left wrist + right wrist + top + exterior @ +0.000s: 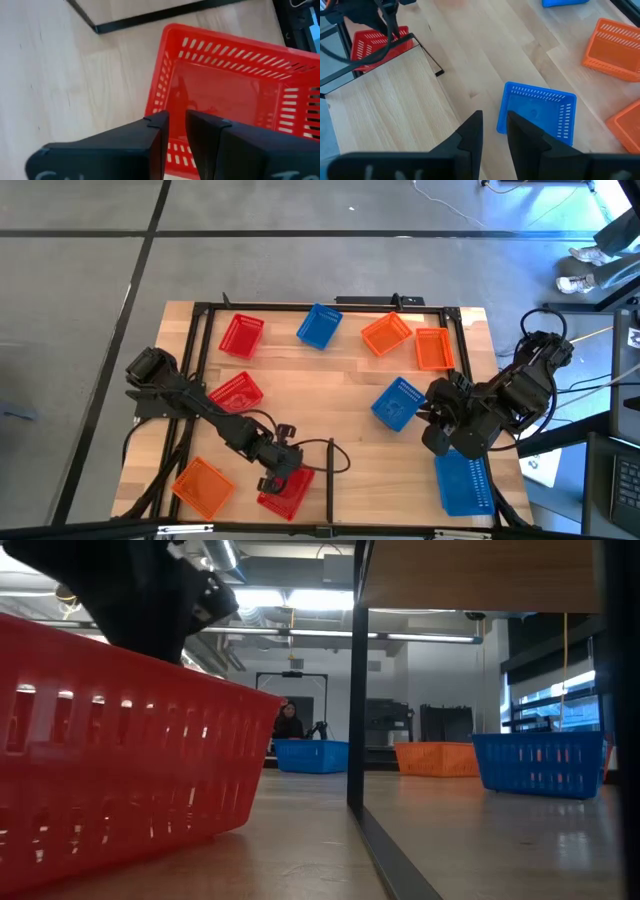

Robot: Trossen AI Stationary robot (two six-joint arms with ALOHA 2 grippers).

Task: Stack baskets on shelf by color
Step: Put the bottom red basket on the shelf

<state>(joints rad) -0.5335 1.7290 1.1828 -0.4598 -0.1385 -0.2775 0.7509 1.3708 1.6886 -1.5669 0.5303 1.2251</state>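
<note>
On the shelf, nine baskets, each lying singly, open side up. Along the far rail: a red one, a blue one and two orange ones close together. Farther in on the left side, a second red. At the near left corner, the third orange. At the near right corner, a long blue, reaching to the board's edge.

Near the front rail, just left of the short black divider, the front red basket. Hanging over its far left corner, the left tool: fingers a narrow slit apart, nothing between them, tips pointing down into the basket's inside. Looms as a dark mass above the red rim in the low view.

Right of centre, the mid blue basket, turned askew to the planks. Beside its corner, the right tool: fingers likewise a narrow gap apart, gripping nothing, bare wood showing in the gap. Hovers apart from the blue wall rather than touching it, as far as the wrist view tells.

Across the board in the low view, a blue, an orange and another blue basket in a row beyond the divider's black upright. In the room behind, a person at a desk, well away from the arms.
</note>
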